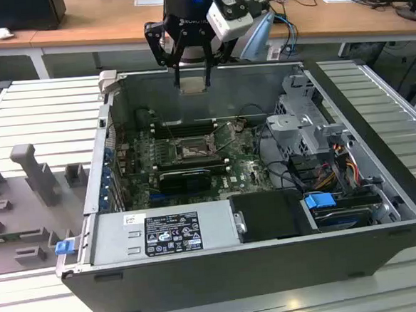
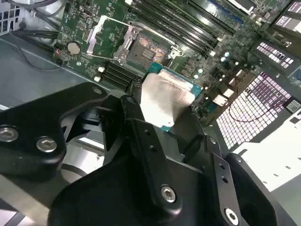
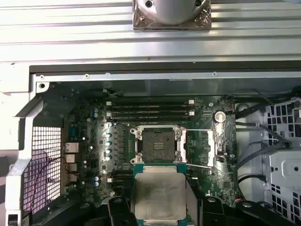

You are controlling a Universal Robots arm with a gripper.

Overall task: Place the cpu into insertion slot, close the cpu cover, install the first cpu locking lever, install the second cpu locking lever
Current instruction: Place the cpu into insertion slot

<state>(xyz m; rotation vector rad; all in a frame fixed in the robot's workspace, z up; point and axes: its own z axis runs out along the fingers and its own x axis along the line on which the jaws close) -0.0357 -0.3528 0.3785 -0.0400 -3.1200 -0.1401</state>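
Exterior view: the gripper (image 1: 192, 77) hangs above the far wall of the open computer case (image 1: 379, 151), its fingers clamped on two opposite edges of the cpu (image 1: 192, 88). The edge hold probably keeps the chip's underside free to seat.

The chip is in the air, well apart from the motherboard (image 1: 245, 171). In the first wrist view it lies flat, with its silvery face (image 3: 160, 193) turned up toward the camera and its sides square to the insertion slot (image 3: 158, 146). It is nearly square, so it has no marked long axis.

In the second wrist view the cpu cover (image 2: 95, 34) is swung open beside the socket, leaving the pin field bare, seemingly ready for the chip.
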